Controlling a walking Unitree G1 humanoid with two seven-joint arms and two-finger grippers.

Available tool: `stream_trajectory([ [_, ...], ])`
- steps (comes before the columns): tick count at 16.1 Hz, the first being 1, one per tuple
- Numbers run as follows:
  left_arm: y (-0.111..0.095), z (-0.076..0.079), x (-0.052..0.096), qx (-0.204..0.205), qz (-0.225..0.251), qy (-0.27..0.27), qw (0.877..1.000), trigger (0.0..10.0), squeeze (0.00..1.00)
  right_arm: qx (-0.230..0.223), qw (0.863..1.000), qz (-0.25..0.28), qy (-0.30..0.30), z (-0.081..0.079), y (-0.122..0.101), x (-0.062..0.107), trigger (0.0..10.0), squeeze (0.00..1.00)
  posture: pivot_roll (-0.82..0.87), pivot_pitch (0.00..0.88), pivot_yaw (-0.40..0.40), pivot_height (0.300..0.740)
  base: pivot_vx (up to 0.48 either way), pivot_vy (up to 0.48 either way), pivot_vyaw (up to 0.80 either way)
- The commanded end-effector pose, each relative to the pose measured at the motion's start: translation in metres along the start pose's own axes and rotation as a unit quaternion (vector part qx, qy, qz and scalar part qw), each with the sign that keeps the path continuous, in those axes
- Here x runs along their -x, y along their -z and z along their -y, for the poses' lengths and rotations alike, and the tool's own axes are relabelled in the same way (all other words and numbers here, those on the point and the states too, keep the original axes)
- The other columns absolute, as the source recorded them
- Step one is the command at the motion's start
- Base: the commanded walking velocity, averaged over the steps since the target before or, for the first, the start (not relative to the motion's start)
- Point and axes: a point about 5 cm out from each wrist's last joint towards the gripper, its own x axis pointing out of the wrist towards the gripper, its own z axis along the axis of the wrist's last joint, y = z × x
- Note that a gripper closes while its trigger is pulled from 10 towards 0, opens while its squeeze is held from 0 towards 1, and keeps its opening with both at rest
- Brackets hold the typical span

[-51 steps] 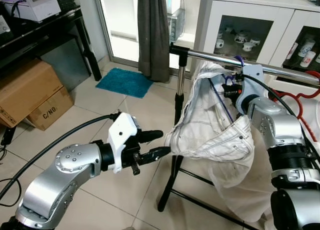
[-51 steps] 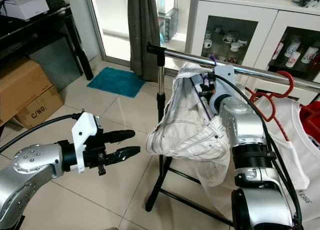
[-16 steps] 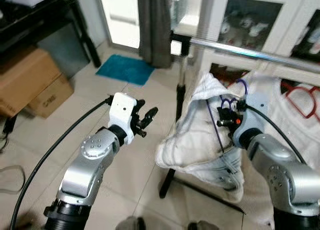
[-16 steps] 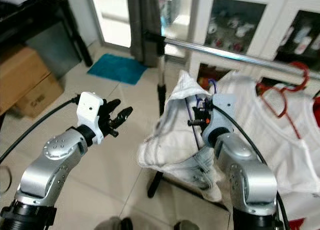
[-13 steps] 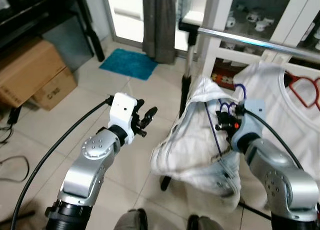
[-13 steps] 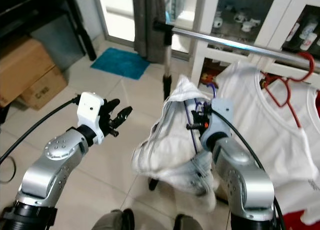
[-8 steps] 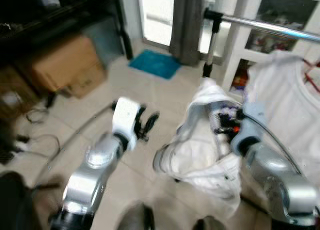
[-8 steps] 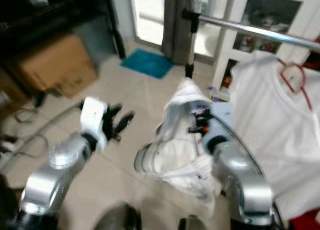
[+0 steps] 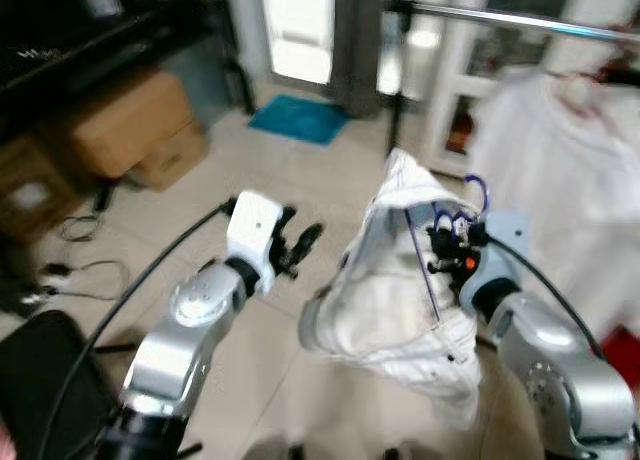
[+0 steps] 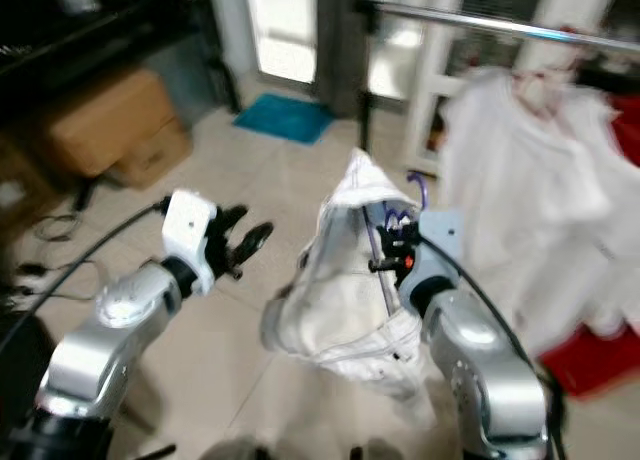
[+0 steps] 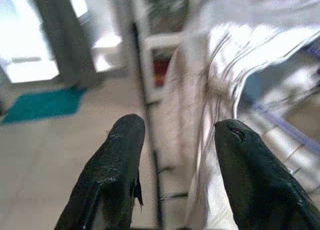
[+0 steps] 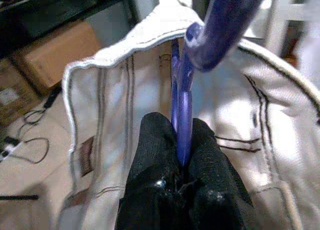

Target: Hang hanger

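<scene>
2 fingers of the right gripper (image 12: 181, 155) clench the purple hanger (image 12: 186, 85) carrying white trousers (image 9: 400, 300) — left gripper (image 11: 175, 155) spread wide, empty, beside them; rail (image 9: 520, 20) behind, holding a shirt (image 9: 560, 180).

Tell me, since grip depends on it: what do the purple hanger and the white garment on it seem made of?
The purple hanger, pinched in the right claw, looks like smooth glossy plastic, judging by its bright sheen, though coated wire is possible. The white garment seems a heavy woven cotton, denim-like: matte, with dark stitched seams.
</scene>
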Motion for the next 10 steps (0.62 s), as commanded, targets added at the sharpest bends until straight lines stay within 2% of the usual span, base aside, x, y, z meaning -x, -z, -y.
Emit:
stream_trajectory([
  [1,0.004,-0.01,0.002,-0.003,-0.009,-0.008,1.0,10.0,1.0,0.003,0.998,0.049,-0.049,-0.015,-0.018,0.001,0.0,0.0,-0.11,0.093,0.061,0.74,0.0,0.0,0.0],
  [3,0.002,-0.017,-0.004,-0.015,-0.014,-0.006,1.0,10.0,1.0,0.009,0.995,0.052,-0.089,-0.023,-0.02,0.002,0.0,0.0,-0.12,0.088,0.061,0.74,0.0,0.0,0.0],
  [4,0.006,-0.021,-0.008,-0.035,-0.028,-0.01,0.999,10.0,1.0,0.007,0.992,0.058,-0.111,-0.027,-0.023,0.003,0.0,0.0,-0.12,0.085,0.064,0.74,0.0,0.0,0.0],
  [5,0.007,-0.022,-0.01,-0.038,-0.032,-0.01,0.999,10.0,1.0,0.006,0.991,0.061,-0.118,-0.029,-0.024,0.003,0.0,0.0,-0.12,0.085,0.064,0.74,0.0,0.0,0.0],
  [6,0.01,-0.018,-0.013,-0.032,-0.039,0.017,0.999,10.0,0.96,0.005,0.988,0.07,-0.135,-0.032,-0.028,0.005,0.0,0.0,-0.12,0.082,0.067,0.74,0.0,0.0,0.0],
  [7,0.013,-0.01,-0.014,-0.028,-0.046,0.053,0.997,10.0,0.53,0.006,0.986,0.076,-0.148,-0.035,-0.032,0.007,0.0,0.0,-0.12,0.082,0.067,0.74,0.0,0.0,0.0],
  [8,0.017,-0.005,-0.014,-0.036,-0.059,0.073,0.995,10.0,0.19,0.007,0.984,0.08,-0.157,-0.037,-0.034,0.007,0.0,0.0,-0.13,0.081,0.07,0.74,0.0,0.0,0.0],
  [9,0.022,-0.004,-0.014,-0.049,-0.074,0.074,0.993,10.0,0.07,0.009,0.982,0.084,-0.167,-0.039,-0.037,0.008,0.0,0.0,-0.13,0.077,0.076,0.74,0.0,0.0,0.0],
  [10,0.027,-0.007,-0.015,-0.054,-0.083,0.061,0.993,10.0,0.02,0.011,0.98,0.09,-0.18,-0.042,-0.04,0.01,0.0,0.0,-0.13,0.077,0.076,0.74,0.0,0.0,0.0],
])
